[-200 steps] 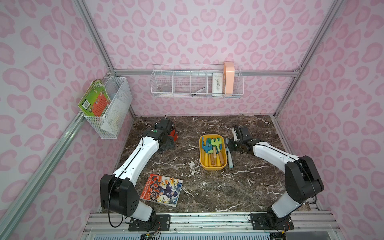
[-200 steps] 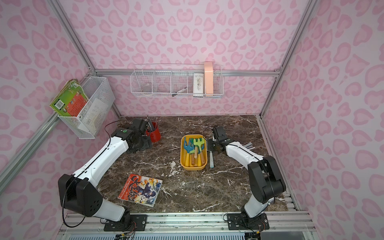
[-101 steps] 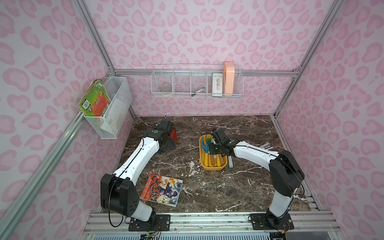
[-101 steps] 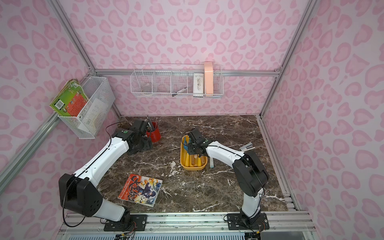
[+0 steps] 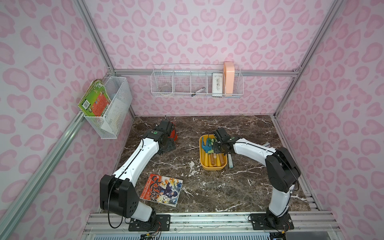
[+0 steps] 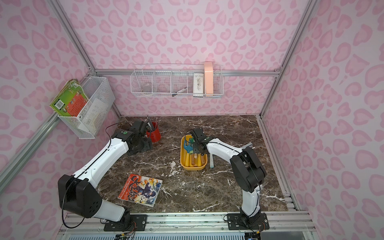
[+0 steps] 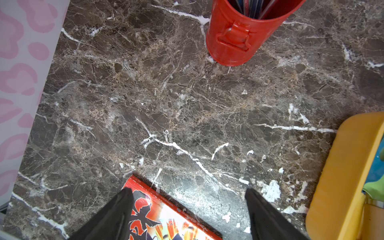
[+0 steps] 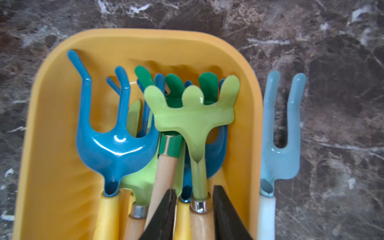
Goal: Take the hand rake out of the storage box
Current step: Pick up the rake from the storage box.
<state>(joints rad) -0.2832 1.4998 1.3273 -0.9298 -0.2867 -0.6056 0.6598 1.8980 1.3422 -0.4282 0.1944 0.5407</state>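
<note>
Hand rake (image 8: 193, 116), light green: not yet out, lying atop the other garden implements (image 8: 116, 149) in the storage box (image 8: 145, 35); right tool (image 8: 194, 190) set narrow astride its wooden handle, pinch not confirmable; left tool (image 7: 188, 192) spread, empty, above the bench (image 7: 166, 104); lift and removal outstanding.

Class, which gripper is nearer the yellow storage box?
Right. The right gripper is over the storage box, astride the neck of the light green hand rake; the left gripper is apart, near the red cup.
</note>
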